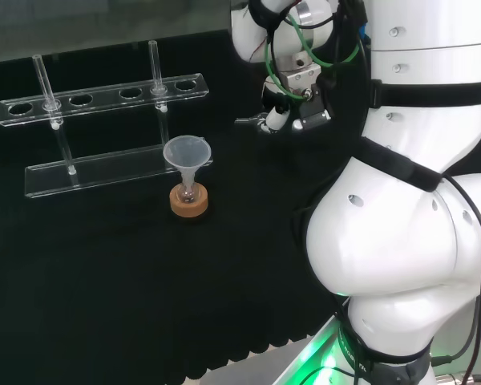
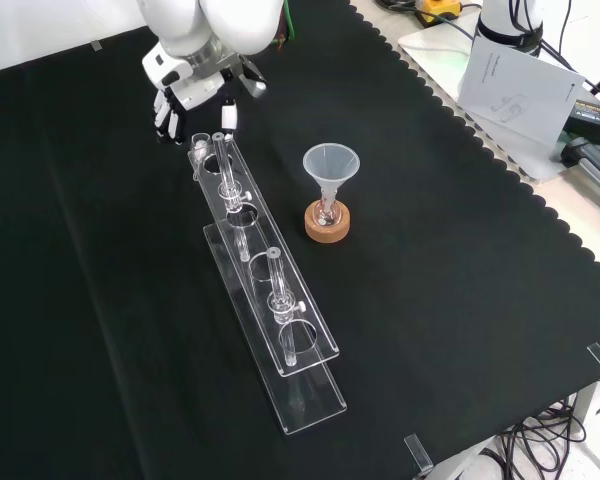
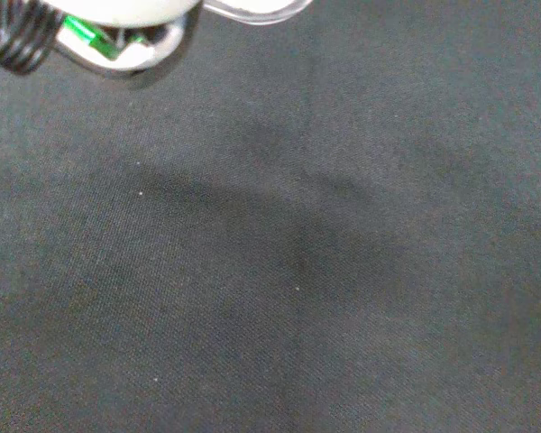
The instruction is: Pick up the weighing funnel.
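Hovering at the far end of the rack [image 2: 263, 262], the hand [image 2: 195, 88] should rise slowly; whether its fingers [image 2: 164, 112] pinch what looks like the weighing funnel [image 3: 252, 11] is unclear.

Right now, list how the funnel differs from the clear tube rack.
Shape: the funnel is a round cone; the rack is a long two-tier frame with holes.
Pose: the funnel is mouth up over a cork ring; the rack lies lengthwise on the cloth.
Place: in the front view the rack's far end is near the hand; the funnel is outside the rack.
Shared: both are see-through.
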